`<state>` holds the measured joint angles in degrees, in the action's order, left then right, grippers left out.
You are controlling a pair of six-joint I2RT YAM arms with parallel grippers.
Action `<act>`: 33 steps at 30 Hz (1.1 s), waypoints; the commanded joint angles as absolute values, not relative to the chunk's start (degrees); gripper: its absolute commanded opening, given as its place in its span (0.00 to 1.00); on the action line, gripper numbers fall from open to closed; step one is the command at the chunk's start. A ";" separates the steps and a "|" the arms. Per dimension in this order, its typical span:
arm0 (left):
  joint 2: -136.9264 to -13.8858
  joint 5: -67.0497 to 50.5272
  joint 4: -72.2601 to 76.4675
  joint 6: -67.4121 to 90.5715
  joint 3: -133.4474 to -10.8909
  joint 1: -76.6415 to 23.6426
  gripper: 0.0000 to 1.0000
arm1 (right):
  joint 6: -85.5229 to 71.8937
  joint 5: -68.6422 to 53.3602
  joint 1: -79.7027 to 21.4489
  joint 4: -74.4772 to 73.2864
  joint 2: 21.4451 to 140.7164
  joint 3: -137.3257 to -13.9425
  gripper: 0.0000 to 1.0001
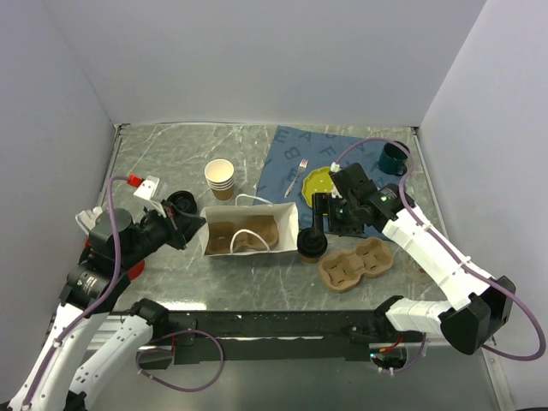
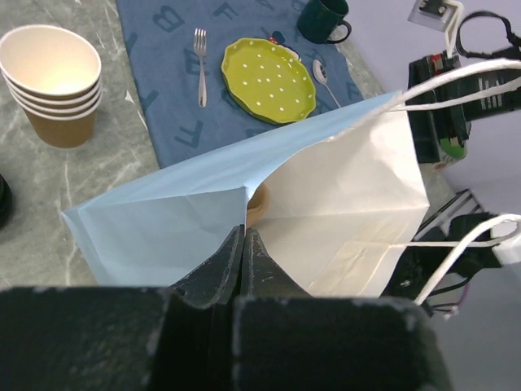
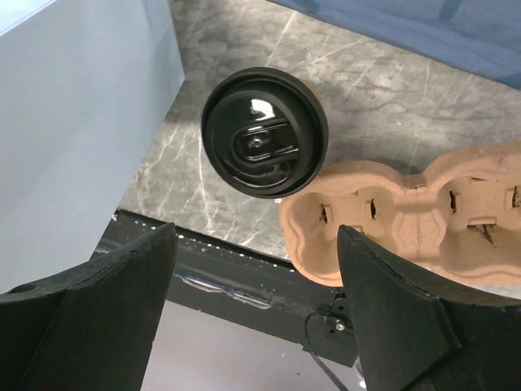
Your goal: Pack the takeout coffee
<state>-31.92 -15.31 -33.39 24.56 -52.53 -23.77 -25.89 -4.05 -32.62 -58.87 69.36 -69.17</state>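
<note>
Down at the near side, left of centre, the left gripper [image 2: 244, 236] is clamped fully closed on the top edge of the bag [image 1: 248, 229]. It's pinching the paper at the bag's left end, so that's a solid grip. The bag is white paper with string handles, and its mouth is open toward the overhead cam. Something brown shows inside, but I can't tell what.

On the other side, the right gripper [image 3: 256, 235] hangs above the coffee [image 3: 264, 132] with its fingers [image 3: 122, 293] spread wide. It's got nothing in it, and the fingers aren't touching the lid. The coffee stands upright on the table [image 1: 171, 154], black lid on, just beside the bag's right end. So it's outside the bag, sitting between the bag and the carrier [image 1: 355, 264]. The carrier is a brown pulp tray, flat on the table, just right of the coffee.

Further back, a stack of lidless cups [image 1: 220, 178] stands behind the bag's left half. Right of that is a blue cloth [image 1: 291, 150] with letters on it. On the cloth are a fork [image 2: 201, 65], a green dotted plate [image 2: 269, 79] and a spoon [image 2: 326, 81]. A dark green mug [image 1: 394, 158] sits at its far right corner.
</note>
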 commanded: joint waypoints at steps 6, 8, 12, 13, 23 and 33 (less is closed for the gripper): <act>-26.89 -15.11 -28.04 12.06 -49.48 -23.64 0.01 | -27.42 -5.18 -32.52 -54.23 68.99 -64.87 0.87; -26.90 -16.60 -27.51 9.42 -48.52 -23.64 0.01 | -26.89 -6.50 -32.61 -53.09 68.82 -64.16 0.87; -25.75 -18.72 -25.58 4.40 -46.94 -23.64 0.01 | -26.98 -5.98 -32.61 -52.47 69.34 -63.81 0.87; -25.66 -18.37 -25.05 3.96 -46.41 -23.64 0.01 | -26.81 -5.98 -32.52 -52.12 69.61 -63.90 0.87; -26.46 -20.13 -25.22 0.62 -46.23 -23.64 0.01 | -26.63 -4.83 -32.52 -51.68 73.38 -65.74 0.87; -24.52 -19.42 -28.56 0.62 -47.55 -23.64 0.01 | -24.70 -0.97 -32.61 -53.79 78.39 -68.47 0.90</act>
